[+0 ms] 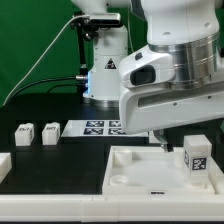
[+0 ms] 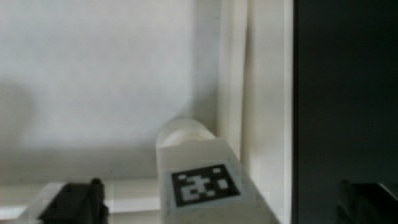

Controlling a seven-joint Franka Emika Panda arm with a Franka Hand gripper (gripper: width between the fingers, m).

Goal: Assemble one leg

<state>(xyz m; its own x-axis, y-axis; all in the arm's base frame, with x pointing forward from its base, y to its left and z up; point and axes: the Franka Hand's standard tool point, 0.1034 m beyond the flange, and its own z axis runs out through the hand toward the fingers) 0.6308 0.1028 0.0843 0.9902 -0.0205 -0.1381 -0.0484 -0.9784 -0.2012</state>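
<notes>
Currently your gripper is wide open, with the leg between its fingers.
You can see in the wrist view that the two dark fingertips are well apart, one on each side of the leg, and neither one touches it. The tag of the leg faces the camera. In the exterior view this leg stands upright on the large white panel, near its edge on the exterior view's right, just under the arm. A second leg and a third leg stand on the black table at that view's left, near the marker board.
</notes>
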